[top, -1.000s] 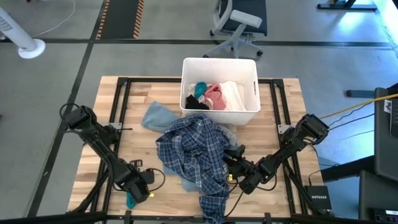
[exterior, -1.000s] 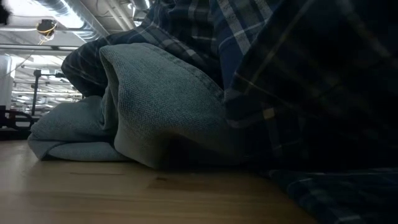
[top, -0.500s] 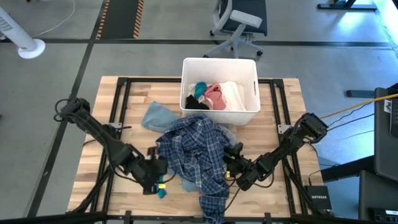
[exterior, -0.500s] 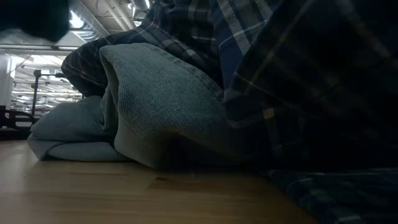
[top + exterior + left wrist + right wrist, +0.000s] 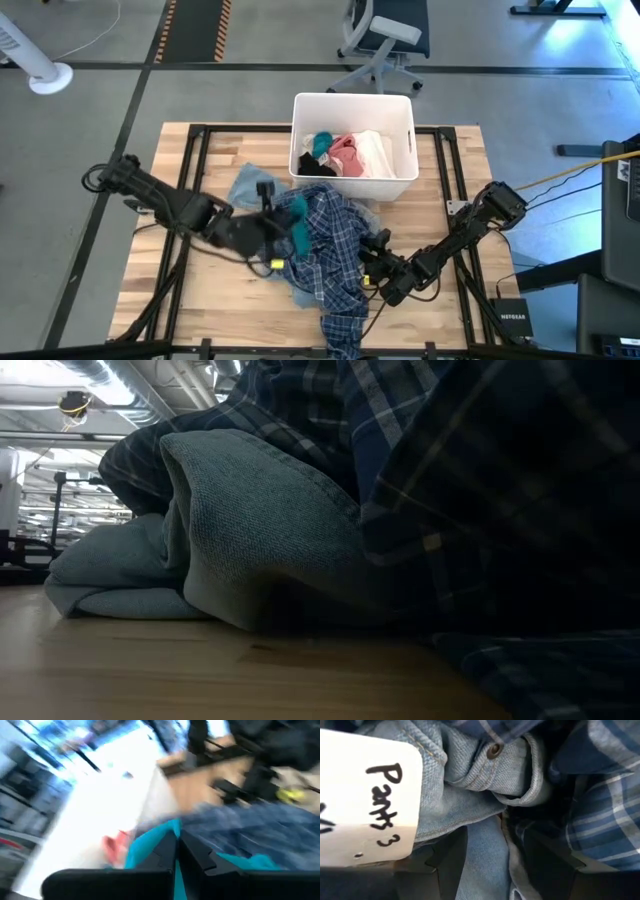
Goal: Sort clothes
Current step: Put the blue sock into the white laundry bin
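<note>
While the left gripper (image 5: 290, 228) is hanging over the middle of the wooden slatted table (image 5: 225, 300), its fingers (image 5: 200, 857) are pinched almost together on a small teal fabric garment (image 5: 298, 226). That garment is sitting just lower left of the white rectangular plastic bin (image 5: 354, 186), above the rumpled blue-and-white plaid shirt (image 5: 320, 245). Inside the bin, pink, white, black and teal pieces are already lying. A light blue-grey denim garment (image 5: 252, 186) is spreading out left of the bin.

The right gripper (image 5: 372, 262) is pressing into the right edge of the plaid heap, fingers half open and straddling a fold of denim (image 5: 480, 795) without closing on it.

Judging from this, the teal piece is dangling high, but if lowered it may be catching on the plaid cloth or the bin's near wall and slipping free. The right fingers, buried in overlapping layers, may be gathering two garments at once.

A white paper tag (image 5: 367, 795) on the denim is reading "Pants 3" in black handwriting; further letters at its edge are cut off.
</note>
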Robot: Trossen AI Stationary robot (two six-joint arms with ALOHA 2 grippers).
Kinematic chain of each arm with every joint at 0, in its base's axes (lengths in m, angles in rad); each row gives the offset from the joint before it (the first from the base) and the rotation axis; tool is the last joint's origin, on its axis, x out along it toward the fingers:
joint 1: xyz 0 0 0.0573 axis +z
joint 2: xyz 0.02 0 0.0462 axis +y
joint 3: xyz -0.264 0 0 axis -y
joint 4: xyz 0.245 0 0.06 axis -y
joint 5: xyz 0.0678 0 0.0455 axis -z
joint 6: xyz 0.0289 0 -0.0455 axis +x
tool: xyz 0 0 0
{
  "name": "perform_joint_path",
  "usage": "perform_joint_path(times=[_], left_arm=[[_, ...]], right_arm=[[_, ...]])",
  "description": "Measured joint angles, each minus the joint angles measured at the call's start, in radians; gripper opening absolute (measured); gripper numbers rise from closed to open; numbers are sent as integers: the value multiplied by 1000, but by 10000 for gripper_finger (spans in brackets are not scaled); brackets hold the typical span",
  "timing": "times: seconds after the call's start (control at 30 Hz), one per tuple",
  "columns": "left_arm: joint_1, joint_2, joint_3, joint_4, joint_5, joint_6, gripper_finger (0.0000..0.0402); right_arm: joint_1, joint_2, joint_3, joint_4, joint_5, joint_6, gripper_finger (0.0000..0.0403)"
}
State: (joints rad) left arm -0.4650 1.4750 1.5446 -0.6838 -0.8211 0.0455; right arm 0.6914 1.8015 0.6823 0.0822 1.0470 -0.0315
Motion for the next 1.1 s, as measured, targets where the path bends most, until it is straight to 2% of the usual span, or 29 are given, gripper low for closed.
perform_joint_path(times=[0.23,0.43,0.53,0.67,0.8,0.93,1.1], left_arm=[[184,0,9,219,-21,256,5],[371,0,9,301,-21,325,5],[457,0,9,306,-17,296,5],[558,3,9,303,25,186,6],[630,10,9,289,115,65,6],[667,22,9,282,217,-19,6],[679,38,9,272,245,-71,21]], right_arm=[[0,0,0,0,0,-1,215],[0,0,0,-1,-1,-3,215],[0,0,0,-2,-1,-3,215],[0,0,0,-4,0,-3,215],[0,0,0,-4,0,-4,215],[0,0,0,-5,0,-4,215],[1,0,0,-5,0,-8,215]])
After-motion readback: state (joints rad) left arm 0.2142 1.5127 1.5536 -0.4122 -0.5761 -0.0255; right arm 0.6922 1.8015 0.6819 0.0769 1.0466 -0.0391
